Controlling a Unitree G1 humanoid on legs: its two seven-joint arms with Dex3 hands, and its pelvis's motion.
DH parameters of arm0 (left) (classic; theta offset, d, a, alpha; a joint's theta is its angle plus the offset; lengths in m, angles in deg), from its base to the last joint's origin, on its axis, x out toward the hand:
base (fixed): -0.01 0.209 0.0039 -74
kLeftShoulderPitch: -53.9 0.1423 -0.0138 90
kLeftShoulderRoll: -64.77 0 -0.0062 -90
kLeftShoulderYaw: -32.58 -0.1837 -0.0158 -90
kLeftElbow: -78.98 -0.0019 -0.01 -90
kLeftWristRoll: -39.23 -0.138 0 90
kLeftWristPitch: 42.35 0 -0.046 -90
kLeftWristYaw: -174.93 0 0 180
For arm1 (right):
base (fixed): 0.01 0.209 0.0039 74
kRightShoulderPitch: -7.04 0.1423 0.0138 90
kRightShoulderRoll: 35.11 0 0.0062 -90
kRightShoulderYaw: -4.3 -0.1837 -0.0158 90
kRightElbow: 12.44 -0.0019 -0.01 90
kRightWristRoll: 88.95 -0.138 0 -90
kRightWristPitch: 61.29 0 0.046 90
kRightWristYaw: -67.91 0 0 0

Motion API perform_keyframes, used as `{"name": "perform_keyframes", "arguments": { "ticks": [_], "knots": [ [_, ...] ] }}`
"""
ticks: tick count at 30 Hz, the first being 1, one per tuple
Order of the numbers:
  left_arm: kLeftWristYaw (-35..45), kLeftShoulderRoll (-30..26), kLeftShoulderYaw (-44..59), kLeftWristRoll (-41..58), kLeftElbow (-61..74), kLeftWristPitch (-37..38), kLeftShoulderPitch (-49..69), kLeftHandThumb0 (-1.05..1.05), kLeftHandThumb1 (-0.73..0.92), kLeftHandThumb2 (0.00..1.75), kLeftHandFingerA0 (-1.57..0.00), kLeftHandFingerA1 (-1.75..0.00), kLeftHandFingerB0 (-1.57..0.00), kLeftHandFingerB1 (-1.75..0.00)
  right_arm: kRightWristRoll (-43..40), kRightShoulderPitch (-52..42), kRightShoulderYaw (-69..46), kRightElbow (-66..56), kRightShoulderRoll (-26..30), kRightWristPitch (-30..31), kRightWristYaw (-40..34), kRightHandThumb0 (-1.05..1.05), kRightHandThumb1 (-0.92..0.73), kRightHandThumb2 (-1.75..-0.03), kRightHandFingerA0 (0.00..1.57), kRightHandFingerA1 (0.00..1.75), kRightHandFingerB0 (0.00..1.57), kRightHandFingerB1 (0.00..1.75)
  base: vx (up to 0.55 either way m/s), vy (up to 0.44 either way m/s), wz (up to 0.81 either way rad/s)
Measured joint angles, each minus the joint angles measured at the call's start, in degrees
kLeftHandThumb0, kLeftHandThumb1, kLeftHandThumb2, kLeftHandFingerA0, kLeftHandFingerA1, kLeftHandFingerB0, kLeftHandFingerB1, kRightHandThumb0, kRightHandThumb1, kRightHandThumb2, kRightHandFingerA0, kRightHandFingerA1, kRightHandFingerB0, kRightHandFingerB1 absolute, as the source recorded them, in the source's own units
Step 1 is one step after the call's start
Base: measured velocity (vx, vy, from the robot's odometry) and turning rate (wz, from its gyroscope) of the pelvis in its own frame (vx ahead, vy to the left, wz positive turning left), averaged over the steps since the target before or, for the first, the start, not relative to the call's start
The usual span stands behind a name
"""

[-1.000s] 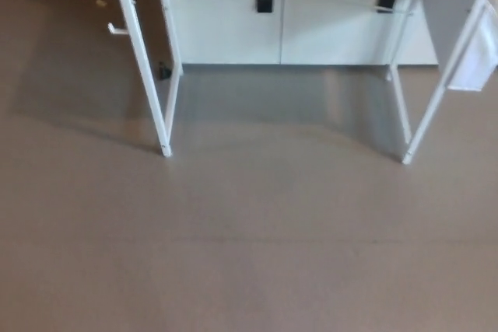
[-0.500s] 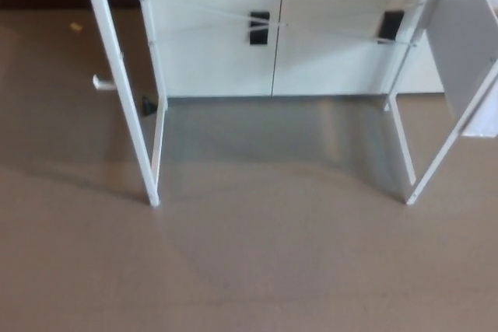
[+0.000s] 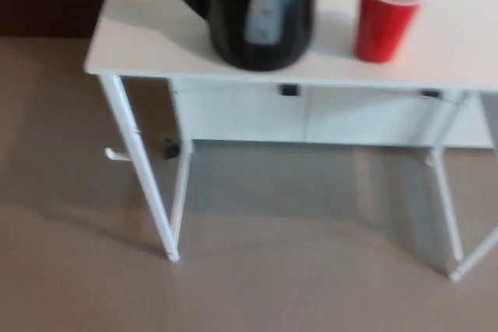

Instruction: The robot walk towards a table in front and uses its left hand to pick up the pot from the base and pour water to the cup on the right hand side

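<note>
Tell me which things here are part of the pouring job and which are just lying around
Part of the job:
black pot, handle to the robot's left
red cup, upright, to the pot's right
white table they stand on

Just lying about:
white cabinet behind the table
small dark object on the floor

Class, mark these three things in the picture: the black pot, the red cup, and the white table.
black pot point(image 3: 261, 17), head view, on its front wall.
red cup point(image 3: 383, 29), head view, on its red side.
white table point(image 3: 156, 44), head view, on bare tabletop left of the pot.
</note>
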Motion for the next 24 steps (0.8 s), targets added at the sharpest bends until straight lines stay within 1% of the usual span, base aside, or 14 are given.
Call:
{"name": "perform_keyframes", "arguments": {
  "ticks": [5,6,11,17,18,20,21,22,23,24],
  "knots": [
    [-1.4,0.6,-0.6,-0.8,-1.0,-0.7,-0.4,-0.06,0.39,0.87,-0.25,-0.54,-0.17,-0.49,0.4,0.4,0.4,1.3,0.1,-0.1,-0.4,-0.19,-0.54,-0.55,0.41,0.38,0.39,0.38,0.37,0.043,-0.15],
    [-1.6,0.7,-0.6,-0.9,-1.0,-0.8,-0.4,-0.07,0.39,0.87,-0.26,-0.54,-0.18,-0.50,0.5,0.4,0.4,1.6,0.1,-0.2,-0.5,-0.15,-0.54,-0.55,0.42,0.38,0.40,0.38,0.30,0.128,-0.29],
    [-2.4,0.6,-0.8,-1.3,-1.4,-1.0,-1.1,-0.08,0.39,0.86,-0.26,-0.54,-0.18,-0.49,0.8,0.6,0.9,1.5,-0.2,0.0,-0.6,-0.18,-0.55,-0.55,0.41,0.38,0.40,0.38,0.47,0.235,-0.32],
    [-3.2,0.1,-0.9,-1.5,-1.1,-1.0,-1.5,-0.08,0.39,0.87,-0.26,-0.54,-0.17,-0.49,1.3,1.3,1.2,2.8,-0.2,-0.5,-0.6,-0.19,-0.55,-0.54,0.42,0.38,0.41,0.38,0.30,0.160,0.03],
    [-3.3,0.1,-0.9,-1.5,-1.1,-1.0,-1.5,-0.14,0.56,0.58,-0.38,-0.36,-0.31,-0.33,1.4,1.4,1.2,2.9,-0.2,-0.6,-0.6,-0.21,-0.54,-0.55,0.42,0.39,0.44,0.40,0.26,0.106,0.13],
    [-3.4,0.1,-0.9,-1.6,-1.3,-1.0,-1.3,-0.15,0.56,0.58,-0.38,-0.36,-0.31,-0.33,1.5,1.4,1.4,3.0,-0.2,-0.7,-0.6,-0.21,-0.54,-0.55,0.42,0.39,0.44,0.40,0.24,0.020,0.10],
    [-3.5,0.1,-0.9,-1.6,-1.3,-1.1,-1.2,-0.09,0.39,0.86,-0.26,-0.54,-0.18,-0.50,1.6,1.4,1.5,3.0,-0.2,-0.7,-0.6,-0.21,-0.54,-0.54,0.44,0.38,0.44,0.39,0.24,-0.018,0.09],
    [-3.7,0.1,-0.9,-1.6,-1.5,-1.1,-1.1,-0.09,0.39,0.86,-0.26,-0.54,-0.18,-0.50,1.6,1.4,1.5,3.0,-0.2,-0.7,-0.7,-0.21,-0.54,-0.54,0.44,0.38,0.44,0.39,0.27,-0.080,0.14],
    [-3.7,0.1,-0.9,-1.7,-1.5,-1.1,-1.1,-0.13,0.56,0.57,-0.38,-0.36,-0.31,-0.32,1.6,1.4,1.5,2.9,-0.2,-0.7,-0.7,-0.20,-0.55,-0.54,0.44,0.38,0.43,0.38,0.27,-0.107,0.27],
    [-3.8,0.1,-0.9,-1.7,-1.5,-1.2,-1.1,-0.13,0.56,0.57,-0.38,-0.37,-0.31,-0.33,1.6,1.4,1.5,2.9,-0.2,-0.7,-0.7,-0.20,-0.55,-0.54,0.44,0.38,0.42,0.38,0.23,-0.130,0.25]
  ]
}}
